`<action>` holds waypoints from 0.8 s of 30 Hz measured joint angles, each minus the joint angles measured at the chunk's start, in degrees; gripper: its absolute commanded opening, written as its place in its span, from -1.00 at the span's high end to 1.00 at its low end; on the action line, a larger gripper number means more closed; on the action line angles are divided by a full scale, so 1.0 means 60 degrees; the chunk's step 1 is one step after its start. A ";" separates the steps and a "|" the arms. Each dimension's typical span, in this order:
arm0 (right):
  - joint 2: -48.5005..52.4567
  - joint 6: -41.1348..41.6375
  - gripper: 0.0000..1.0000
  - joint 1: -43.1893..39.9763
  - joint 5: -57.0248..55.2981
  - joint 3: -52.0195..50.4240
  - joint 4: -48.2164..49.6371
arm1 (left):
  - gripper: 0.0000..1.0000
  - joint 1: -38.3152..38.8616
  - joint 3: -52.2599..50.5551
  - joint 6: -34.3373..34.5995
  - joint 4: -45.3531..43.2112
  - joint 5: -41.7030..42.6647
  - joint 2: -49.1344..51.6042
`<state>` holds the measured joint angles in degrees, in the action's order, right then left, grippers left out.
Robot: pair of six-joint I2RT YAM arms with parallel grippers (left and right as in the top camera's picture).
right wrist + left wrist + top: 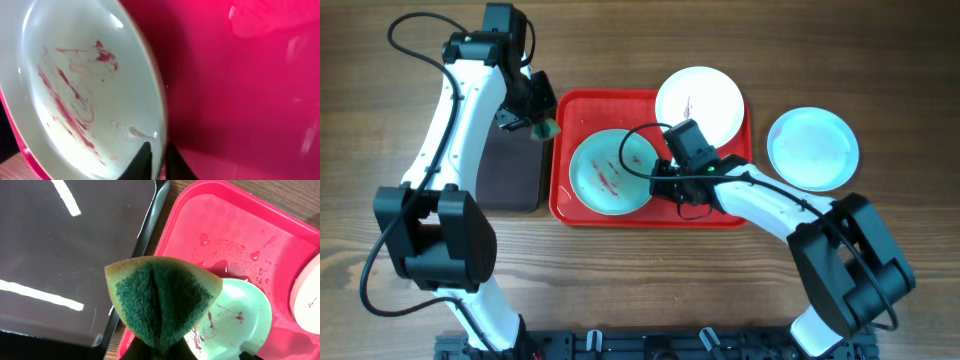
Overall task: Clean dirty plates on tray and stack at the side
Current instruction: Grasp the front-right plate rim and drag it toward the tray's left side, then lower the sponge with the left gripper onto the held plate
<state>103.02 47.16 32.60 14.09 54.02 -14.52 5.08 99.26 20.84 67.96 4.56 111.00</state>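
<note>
Wood table (pixel 620 290): R pincer (pixel 157 161) grips smeared mint plate (pixel 608 172) (L pincer (pixel 542 128) holds sponge (pixel 161 300))

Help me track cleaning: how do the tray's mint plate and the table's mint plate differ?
The smeared round mint plate sits in the red plastic tray; the clean-looking round mint plate sits on the wooden table. The right claw pinches the smeared one's rim; the other lies untouched. Same shape, colour.

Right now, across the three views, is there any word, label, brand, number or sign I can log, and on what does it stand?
No text is readable in any view. The red tray, smeared mint plate, white plate, off-tray mint plate, black tray and sponge show no print. The red marks on the plates are smears, not writing.
</note>
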 measured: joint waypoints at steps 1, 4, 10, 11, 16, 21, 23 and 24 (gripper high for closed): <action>0.0095 0.0007 0.92 0.0000 0.0004 0.0000 0.0084 | 0.92 0.0004 0.0000 -0.0004 -0.0007 0.0000 0.0000; 0.0197 -0.0022 0.92 0.0000 0.0011 0.0004 0.0331 | 0.92 0.0011 0.0000 -0.0004 -0.0007 0.0033 0.0000; 0.0306 -0.0382 0.91 0.0000 0.0040 0.0000 0.0729 | 0.92 0.0222 0.0000 -0.0004 -0.0011 0.0146 0.0000; 0.0313 -0.0412 0.92 0.0000 0.0040 0.0000 0.0732 | 0.92 0.0321 0.0000 -0.0004 -0.0011 0.0149 0.0000; 0.0331 -0.0619 0.92 0.0000 0.0018 0.0000 0.0914 | 0.92 0.0776 0.0000 -0.0007 -0.0007 0.0215 0.0000; 0.0335 -0.0659 0.91 -0.0029 -0.0106 0.0000 0.0951 | 0.92 0.1140 0.0000 -0.0040 0.0186 0.0219 0.0153; 0.0335 -0.0659 0.91 -0.0091 -0.0109 0.0000 0.0969 | 0.92 0.1235 0.0000 -0.0040 0.0313 0.0219 0.0321; 0.0335 -0.0659 0.91 -0.0131 -0.0109 0.0000 0.0976 | 0.92 0.1290 0.0000 -0.0040 0.0364 0.0219 0.0430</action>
<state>105.03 43.20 31.81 13.43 54.02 -8.67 12.82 99.26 20.60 70.15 5.87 113.58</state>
